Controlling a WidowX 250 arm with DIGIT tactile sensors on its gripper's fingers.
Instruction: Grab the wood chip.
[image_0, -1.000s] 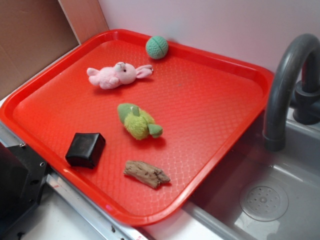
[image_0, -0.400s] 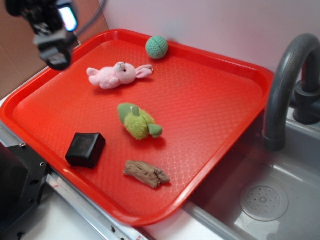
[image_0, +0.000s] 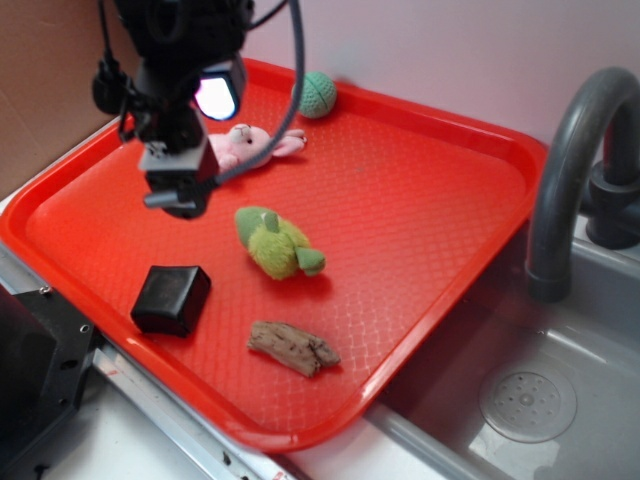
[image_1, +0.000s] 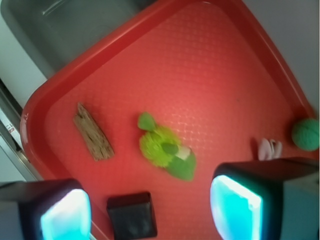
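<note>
The wood chip (image_0: 293, 347) (image_1: 93, 132) is a rough grey-brown piece lying flat near the front edge of the red tray (image_0: 420, 200) (image_1: 220, 75). My gripper (image_0: 178, 190) (image_1: 150, 210) hangs open above the tray's left half, between the pink plush and the black box, well back and left of the chip. Nothing is between its fingers (image_1: 65, 212). In the wrist view the chip lies at the middle left, to the left of the green plush toy (image_1: 167, 152).
A green plush toy (image_0: 277, 243) lies mid-tray, a black square box (image_0: 171, 298) (image_1: 132, 222) at the front left, a pink bunny (image_0: 240, 148) and green ball (image_0: 314, 94) (image_1: 306, 134) at the back. A grey faucet (image_0: 575, 170) and sink (image_0: 520, 400) stand to the right.
The gripper came into view from the upper left and has moved right and down over the tray, now hanging in front of the pink bunny. Objects on the tray have not moved.
</note>
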